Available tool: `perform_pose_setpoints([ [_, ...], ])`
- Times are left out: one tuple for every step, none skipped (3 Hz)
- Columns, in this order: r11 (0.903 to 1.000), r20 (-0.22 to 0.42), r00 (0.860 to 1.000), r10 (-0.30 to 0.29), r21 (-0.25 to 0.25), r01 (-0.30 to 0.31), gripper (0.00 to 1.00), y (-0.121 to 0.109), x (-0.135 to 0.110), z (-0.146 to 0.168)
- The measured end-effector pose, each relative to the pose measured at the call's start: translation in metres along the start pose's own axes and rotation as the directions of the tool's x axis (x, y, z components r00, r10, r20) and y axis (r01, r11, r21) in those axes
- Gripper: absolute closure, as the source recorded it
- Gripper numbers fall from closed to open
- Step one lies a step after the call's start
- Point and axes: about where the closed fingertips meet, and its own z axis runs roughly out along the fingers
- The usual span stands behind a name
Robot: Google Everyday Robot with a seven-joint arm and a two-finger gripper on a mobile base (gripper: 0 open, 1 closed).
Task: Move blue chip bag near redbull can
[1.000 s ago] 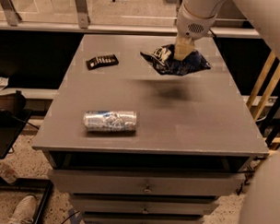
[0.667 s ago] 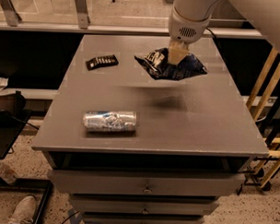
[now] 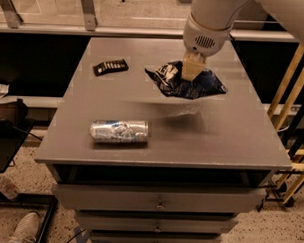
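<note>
Blue chip bag [image 3: 167,77] clamped in jaws of gripper [image 3: 193,70], held above desk [image 3: 231,139]. Bag to be carried low, set just beside redbull can [image 3: 119,131]; contact avoided, can judged liable to roll.

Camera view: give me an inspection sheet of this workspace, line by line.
Surface: grey table top, above a stack of drawers.
Job's things: blue chip bag held clear of the surface; redbull can lying on its side near the front left, apart from the bag.
Clutter: flat black packet at the back left.
Hand: over the table's back right, shut on the blue chip bag.
Cables: black ones at left, beside the table.
Surroundings: yellow wooden frame at right; a shoe on the speckled floor, lower left.
</note>
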Motion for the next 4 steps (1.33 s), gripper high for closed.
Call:
perform_pose_setpoints([
  [0.9980, 0.011, 0.999, 0.042, -0.048, -0.041, 1.00, 0.013, 0.002, 0.003],
  [0.9915, 0.016, 0.997, 0.077, -0.107, -0.075, 1.00, 0.023, 0.004, 0.014],
  [0.9832, 0.014, 0.994, 0.109, -0.149, -0.106, 1.00, 0.028, 0.009, 0.025],
  [0.9755, 0.011, 0.992, 0.130, -0.181, -0.126, 1.00, 0.032, 0.011, 0.032],
])
